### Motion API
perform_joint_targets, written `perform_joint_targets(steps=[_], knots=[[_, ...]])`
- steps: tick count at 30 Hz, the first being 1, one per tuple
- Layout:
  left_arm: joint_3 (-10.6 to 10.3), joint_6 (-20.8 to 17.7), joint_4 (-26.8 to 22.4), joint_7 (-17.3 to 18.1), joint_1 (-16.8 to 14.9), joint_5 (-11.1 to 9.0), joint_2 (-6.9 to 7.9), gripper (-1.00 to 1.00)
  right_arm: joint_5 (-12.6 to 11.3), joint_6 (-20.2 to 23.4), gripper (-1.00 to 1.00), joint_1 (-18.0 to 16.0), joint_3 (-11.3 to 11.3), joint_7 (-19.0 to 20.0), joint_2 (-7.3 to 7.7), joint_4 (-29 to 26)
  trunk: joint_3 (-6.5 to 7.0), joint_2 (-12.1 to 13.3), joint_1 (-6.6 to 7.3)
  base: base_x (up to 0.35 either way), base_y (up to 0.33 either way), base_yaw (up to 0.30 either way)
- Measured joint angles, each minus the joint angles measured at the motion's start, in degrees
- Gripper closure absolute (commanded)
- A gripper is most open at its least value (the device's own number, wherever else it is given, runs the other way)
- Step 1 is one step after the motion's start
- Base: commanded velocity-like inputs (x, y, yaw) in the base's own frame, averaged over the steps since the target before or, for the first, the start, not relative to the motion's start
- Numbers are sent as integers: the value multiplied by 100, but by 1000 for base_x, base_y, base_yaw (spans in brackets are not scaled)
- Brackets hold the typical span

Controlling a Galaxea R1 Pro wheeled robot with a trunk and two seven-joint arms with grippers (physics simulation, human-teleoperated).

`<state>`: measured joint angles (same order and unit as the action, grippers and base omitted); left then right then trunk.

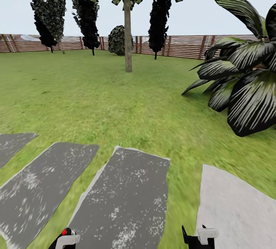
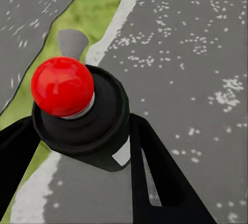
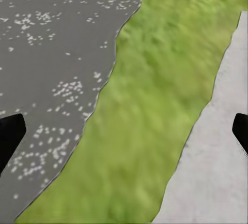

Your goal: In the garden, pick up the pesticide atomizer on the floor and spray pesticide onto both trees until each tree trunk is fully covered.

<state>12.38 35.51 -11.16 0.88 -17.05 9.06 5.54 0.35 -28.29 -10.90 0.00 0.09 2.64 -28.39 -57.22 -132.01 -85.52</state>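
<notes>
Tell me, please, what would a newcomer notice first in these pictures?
First, the pesticide atomizer with its glossy red top, held between the left gripper's black fingers above grey paving slabs. Then the big striped palm at the lawn's right, and the tall bare tree trunk ahead before the wooden fence.

No readable text anywhere.
The white label (image 2: 122, 154) on the pesticide atomizer (image 2: 85, 115) looks blank from here.

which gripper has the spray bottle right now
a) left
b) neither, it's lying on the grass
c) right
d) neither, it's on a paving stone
a: in the left wrist view the pesticide atomizer, red knob on top, sits clamped between the left gripper fingers, while the right gripper is spread open over grass and paving stones.
</notes>
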Motion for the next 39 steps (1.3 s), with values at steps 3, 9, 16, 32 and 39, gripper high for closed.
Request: perform_joint_targets(steps=[3,9,16,32,39], knots=[[-2,0,0,0,0,0,0,100,0,0,-100,0,0,0,0,0,0,0,0,337,0,0],[0,0,0,0,0,-1,0,100,0,-1,-100,0,0,0,0,0,0,0,0,337,0,0],[0,0,0,0,0,1,0,100,0,-1,-100,0,0,0,0,0,0,0,0,337,0,104],[1,-3,0,0,0,0,0,100,0,1,-100,0,5,0,0,0,0,0,0,337,0,71],[1,-9,1,0,0,0,0,100,0,4,-100,0,8,0,0,1,0,0,0,337,0,0]])
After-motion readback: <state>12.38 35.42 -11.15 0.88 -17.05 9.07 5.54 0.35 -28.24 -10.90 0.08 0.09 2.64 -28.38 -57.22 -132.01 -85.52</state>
